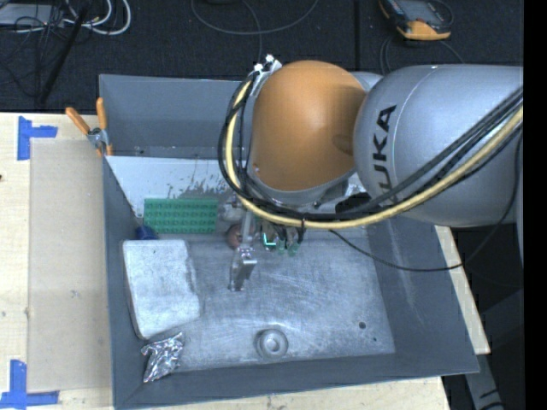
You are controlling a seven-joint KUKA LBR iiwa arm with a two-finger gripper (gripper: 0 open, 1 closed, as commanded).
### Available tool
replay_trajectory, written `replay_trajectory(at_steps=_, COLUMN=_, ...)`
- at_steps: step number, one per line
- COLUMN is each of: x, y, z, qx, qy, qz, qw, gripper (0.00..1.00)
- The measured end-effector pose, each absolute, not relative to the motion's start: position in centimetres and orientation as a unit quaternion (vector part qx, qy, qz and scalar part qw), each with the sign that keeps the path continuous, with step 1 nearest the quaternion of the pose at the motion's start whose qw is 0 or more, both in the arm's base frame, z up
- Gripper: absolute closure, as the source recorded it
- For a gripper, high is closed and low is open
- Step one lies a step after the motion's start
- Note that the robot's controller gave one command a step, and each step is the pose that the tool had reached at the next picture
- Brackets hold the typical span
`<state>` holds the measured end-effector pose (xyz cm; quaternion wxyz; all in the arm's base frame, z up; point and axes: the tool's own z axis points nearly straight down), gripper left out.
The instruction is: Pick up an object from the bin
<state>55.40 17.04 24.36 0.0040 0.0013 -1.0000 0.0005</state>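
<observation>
The grey bin (162, 114) holds a green perforated block (181, 215), a pale pad (158, 284), crumpled foil (162, 357) and a metal disc (273, 342). The gripper (242, 272) hangs over bare floor mid-bin; its spread cannot be told. Just beside it lies a small reddish-brown thing (232, 236), half hidden under the wrist.

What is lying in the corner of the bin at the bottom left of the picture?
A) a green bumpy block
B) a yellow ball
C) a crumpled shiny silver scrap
C: the crumpled shiny silver scrap lies in that corner, just below the pale grey rectangular pad; the green studded block sits higher up.
</observation>
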Motion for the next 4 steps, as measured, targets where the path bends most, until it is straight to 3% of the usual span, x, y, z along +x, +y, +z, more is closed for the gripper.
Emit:
replay_trajectory(at_steps=1, x=48.9, y=23.9, z=17.3, qx=-0.012, qy=-1.000, qz=0.000, qw=0.006, gripper=0.00)
replay_trajectory(at_steps=2, x=47.4, y=22.2, z=8.4, qx=0.160, qy=-0.987, qz=0.000, qw=-0.002, gripper=0.00)
replay_trajectory(at_steps=3, x=49.8, y=24.1, z=7.0, qx=0.183, qy=-0.983, qz=0.001, qw=0.003, gripper=0.00)
replay_trajectory(at_steps=4, x=48.8, y=24.0, z=7.1, qx=0.323, qy=-0.946, qz=-0.001, qw=-0.002, gripper=0.00)
